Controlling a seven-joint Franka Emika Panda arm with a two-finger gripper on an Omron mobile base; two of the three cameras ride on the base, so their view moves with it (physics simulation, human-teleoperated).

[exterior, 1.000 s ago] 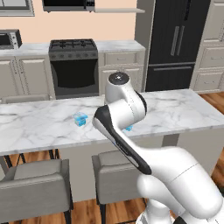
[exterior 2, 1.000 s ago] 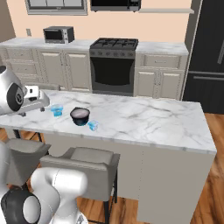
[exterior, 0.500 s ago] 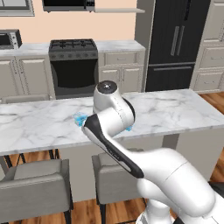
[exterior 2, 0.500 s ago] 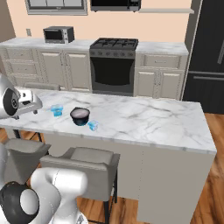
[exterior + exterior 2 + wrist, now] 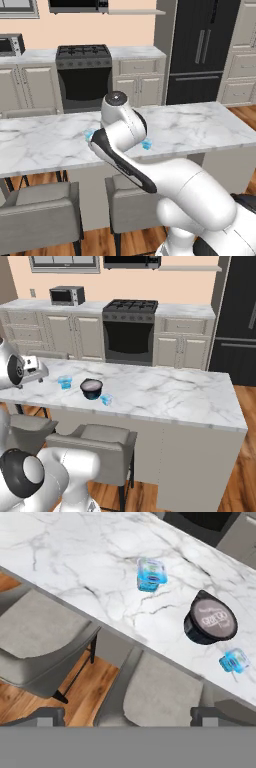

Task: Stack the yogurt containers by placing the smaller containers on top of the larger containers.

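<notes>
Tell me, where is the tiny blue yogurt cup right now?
The smaller yogurt cup stands near the front edge of the marble counter, just right of the dark yogurt tub in the right base view, apart from it.

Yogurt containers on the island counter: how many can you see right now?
3. The larger container is the dark tub on the marble, with a small blue one to one side; the other small container sits on the tub's other side, near the counter edge. None is stacked yet.

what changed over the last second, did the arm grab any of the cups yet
The arm has swung left and lower over the near counter edge; nothing was taken hold of. The large dark yogurt tub and the two small blue yogurt cups sit where they were on the marble counter, none stacked.
</notes>
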